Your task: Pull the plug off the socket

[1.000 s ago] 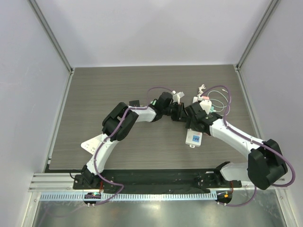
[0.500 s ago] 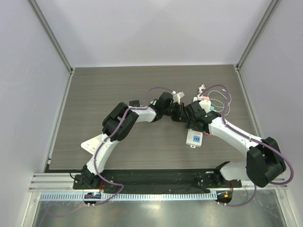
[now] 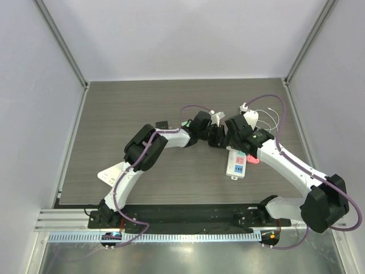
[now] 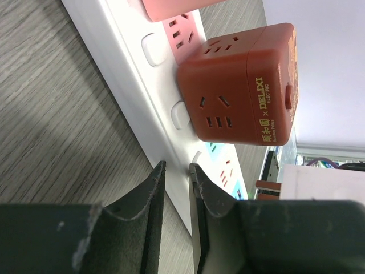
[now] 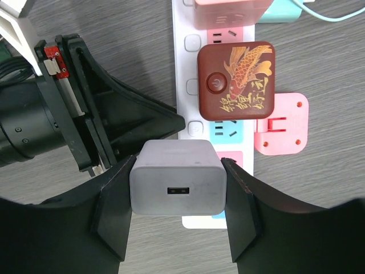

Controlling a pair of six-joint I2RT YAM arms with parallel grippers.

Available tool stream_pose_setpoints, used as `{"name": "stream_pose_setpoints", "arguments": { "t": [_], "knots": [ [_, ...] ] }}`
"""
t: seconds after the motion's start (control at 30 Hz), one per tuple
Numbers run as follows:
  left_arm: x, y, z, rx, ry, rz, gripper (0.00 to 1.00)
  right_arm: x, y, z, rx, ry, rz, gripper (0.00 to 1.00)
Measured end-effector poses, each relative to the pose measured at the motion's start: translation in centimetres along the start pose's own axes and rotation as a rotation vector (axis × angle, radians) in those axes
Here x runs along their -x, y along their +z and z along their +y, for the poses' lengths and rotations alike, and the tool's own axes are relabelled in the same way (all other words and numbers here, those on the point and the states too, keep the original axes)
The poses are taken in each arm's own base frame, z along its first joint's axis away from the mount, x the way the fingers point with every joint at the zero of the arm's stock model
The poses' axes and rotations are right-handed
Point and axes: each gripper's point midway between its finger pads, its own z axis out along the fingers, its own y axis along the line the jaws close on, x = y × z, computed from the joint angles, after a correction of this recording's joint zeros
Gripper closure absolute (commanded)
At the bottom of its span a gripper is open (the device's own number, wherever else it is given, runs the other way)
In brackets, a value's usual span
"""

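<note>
I see 1 dark red block (image 5: 236, 81) with a gold fish on top. A pink plastic piece (image 5: 283, 128) lies flat just beside it on the grey wood table (image 5: 325, 68). 1 pink block (image 5: 228, 10) sits further along.

We see a matt wood-grain table (image 5: 342, 68), a glossy white plastic strip (image 4: 114, 74) — and, at one o'clock from the smooth grey plastic plug (image 5: 177, 185), a satin red cube (image 5: 235, 80).
</note>
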Motion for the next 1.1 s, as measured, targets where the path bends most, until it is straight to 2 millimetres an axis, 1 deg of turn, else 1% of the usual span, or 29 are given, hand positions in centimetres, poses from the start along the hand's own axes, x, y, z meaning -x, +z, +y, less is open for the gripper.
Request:
{"name": "stream_pose_setpoints", "arguments": {
  "t": [0.17, 0.27, 0.37, 0.4, 0.43, 0.5, 0.57, 0.6, 0.63, 0.67, 0.7, 0.73, 0.77, 0.83, 0.9, 0.93, 1.0, 1.1],
  "knots": [
    [0.0, 0.0, 0.0, -0.003, 0.009, -0.002, 0.72, 0.3, -1.0, -0.4, 0.011, 0.003, -0.012, 0.99],
    [-0.3, -0.6, 0.0, -0.001, 0.018, -0.004, 0.68, 0.7, -2.0, -0.3, 0.047, 0.013, -0.026, 0.99],
    [-0.3, -2.1, -0.1, 0.009, 0.014, -0.013, 0.57, 0.5, -2.6, -0.3, 0.077, 0.023, -0.028, 0.99],
    [0.0, -2.8, -0.2, 0.011, 0.015, -0.024, 0.54, 0.4, -2.7, -0.3, 0.083, 0.023, -0.023, 0.99],
    [0.5, -3.4, -0.5, 0.009, 0.018, -0.037, 0.48, 0.1, -2.7, -0.3, 0.089, 0.021, -0.015, 0.99],
    [2.2, -5.4, -1.0, 0.004, 0.029, -0.088, 0.45, -0.4, -2.7, -0.1, 0.1, 0.017, 0.005, 0.99],
    [4.3, -8.5, -1.1, -0.003, 0.042, -0.164, 0.43, -0.6, -2.6, 0.1, 0.11, 0.014, 0.021, 0.99],
    [5.4, -10.4, -1.1, -0.002, 0.045, -0.206, 0.42, -0.7, -2.6, 0.3, 0.113, 0.011, 0.029, 0.99],
    [6.7, -12.7, -0.7, 0.006, 0.045, -0.262, 0.4, -0.9, -2.3, 0.6, 0.115, 0.007, 0.042, 0.99],
    [7.6, -15.0, -0.4, 0.012, 0.049, -0.314, 0.39, -1.0, -1.9, 0.9, 0.11, -0.001, 0.059, 0.99],
    [8.1, -16.5, -0.6, 0.016, 0.056, -0.351, 0.39, -1.0, -1.5, 1.4, 0.109, -0.008, 0.072, 0.99],
    [9.4, -19.2, 0.5, 0.044, 0.054, -0.417, 0.37, -1.2, -0.8, 2.0, 0.106, -0.023, 0.097, 0.99],
    [10.0, -21.2, 1.0, 0.067, 0.057, -0.467, 0.37, -1.3, -0.1, 2.6, 0.106, -0.039, 0.12, 0.99],
    [10.6, -24.1, 1.6, 0.113, 0.076, -0.551, 0.35, -1.5, 1.3, 4.1, 0.108, -0.076, 0.17, 0.99],
    [10.4, -25.3, 1.8, 0.149, 0.095, -0.593, 0.35, -1.2, 3.2, 6.1, 0.131, -0.112, 0.228, 0.99],
    [10.1, -25.5, 1.9, 0.164, 0.107, -0.603, 0.35, -1.0, 3.8, 7.1, 0.152, -0.121, 0.247, 0.99],
    [9.7, -25.5, 2.2, 0.189, 0.121, -0.615, 0.35, -0.2, 5.5, 8.7, 0.193, -0.133, 0.295, 0.98],
    [9.3, -25.5, 3.3, 0.233, 0.117, -0.628, 0.35, 1.7, 8.1, 10.4, 0.236, -0.158, 0.347, 0.94]
  ]
}}
